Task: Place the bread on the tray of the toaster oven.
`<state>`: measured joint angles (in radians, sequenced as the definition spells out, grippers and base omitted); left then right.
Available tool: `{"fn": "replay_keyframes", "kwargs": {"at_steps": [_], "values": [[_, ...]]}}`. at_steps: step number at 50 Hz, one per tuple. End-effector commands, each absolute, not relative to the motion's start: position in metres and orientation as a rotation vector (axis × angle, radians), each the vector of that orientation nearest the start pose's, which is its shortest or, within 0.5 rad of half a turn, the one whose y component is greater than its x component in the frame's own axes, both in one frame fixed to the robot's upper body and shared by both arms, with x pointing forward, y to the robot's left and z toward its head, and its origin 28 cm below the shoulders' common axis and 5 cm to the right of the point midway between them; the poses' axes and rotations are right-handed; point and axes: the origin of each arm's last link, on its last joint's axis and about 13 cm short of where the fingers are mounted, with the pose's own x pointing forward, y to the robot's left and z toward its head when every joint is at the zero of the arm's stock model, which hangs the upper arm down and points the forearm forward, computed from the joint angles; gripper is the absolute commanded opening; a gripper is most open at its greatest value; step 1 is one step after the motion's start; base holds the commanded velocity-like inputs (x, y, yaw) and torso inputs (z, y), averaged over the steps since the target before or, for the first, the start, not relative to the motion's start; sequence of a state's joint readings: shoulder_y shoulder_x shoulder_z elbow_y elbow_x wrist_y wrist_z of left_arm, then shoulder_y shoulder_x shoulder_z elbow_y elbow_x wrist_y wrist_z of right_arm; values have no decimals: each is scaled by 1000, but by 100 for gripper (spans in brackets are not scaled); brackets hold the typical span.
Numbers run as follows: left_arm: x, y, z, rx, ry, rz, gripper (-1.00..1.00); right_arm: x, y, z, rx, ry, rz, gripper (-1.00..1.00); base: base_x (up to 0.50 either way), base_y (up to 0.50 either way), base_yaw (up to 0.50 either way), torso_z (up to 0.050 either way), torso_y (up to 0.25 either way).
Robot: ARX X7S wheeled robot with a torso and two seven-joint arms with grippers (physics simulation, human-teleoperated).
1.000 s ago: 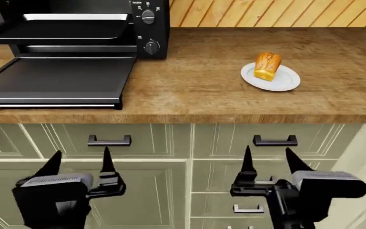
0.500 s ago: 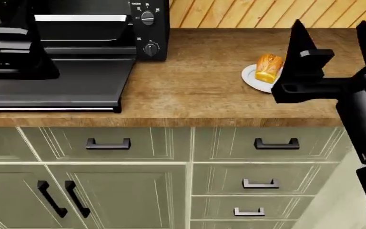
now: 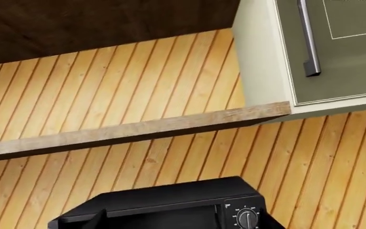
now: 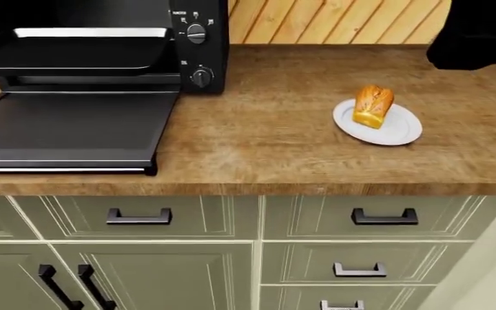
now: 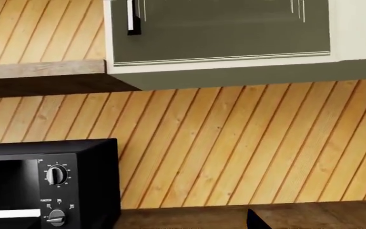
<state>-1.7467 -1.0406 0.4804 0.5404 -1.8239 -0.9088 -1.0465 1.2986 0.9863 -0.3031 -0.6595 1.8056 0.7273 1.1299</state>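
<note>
bread sitting on the white plate, right side of the wooden worktop | toaster oven at left, door flopped open, tray sticking out above it | right arm just a dark blob top right, can't tell its end effector state | left end effector out of view

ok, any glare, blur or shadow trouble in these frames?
Head view: sharp and evenly lit, bread casts only a faint shadow on the plate, pale glint along the oven door edge. Both wrist views: crisp, no glare, dark under the shelf.
</note>
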Motion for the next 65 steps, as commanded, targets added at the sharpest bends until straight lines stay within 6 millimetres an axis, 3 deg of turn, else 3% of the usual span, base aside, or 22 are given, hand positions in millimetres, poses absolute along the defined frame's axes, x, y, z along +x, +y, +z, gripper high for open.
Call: {"fn": "replay_keyframes", "kwargs": {"at_steps": [1, 26, 41, 54, 65], "values": [[151, 264, 419, 165, -492, 7, 100, 174, -146, 355, 48, -309, 8, 100, 199, 0, 0, 0, 0], [149, 262, 417, 154, -506, -21, 100, 175, -146, 346, 31, -278, 12, 100, 444, 0, 0, 0, 1], [146, 261, 416, 152, -511, -33, 100, 179, -141, 336, -13, -185, 42, 100, 0, 0, 0, 0, 0], [147, 262, 413, 143, -510, -36, 100, 201, -136, 316, -45, 93, -1, 100, 0, 0, 0, 0, 0], [149, 264, 408, 136, -500, -31, 100, 230, -136, 305, 156, 389, 14, 100, 0, 0, 0, 0, 0]]}}
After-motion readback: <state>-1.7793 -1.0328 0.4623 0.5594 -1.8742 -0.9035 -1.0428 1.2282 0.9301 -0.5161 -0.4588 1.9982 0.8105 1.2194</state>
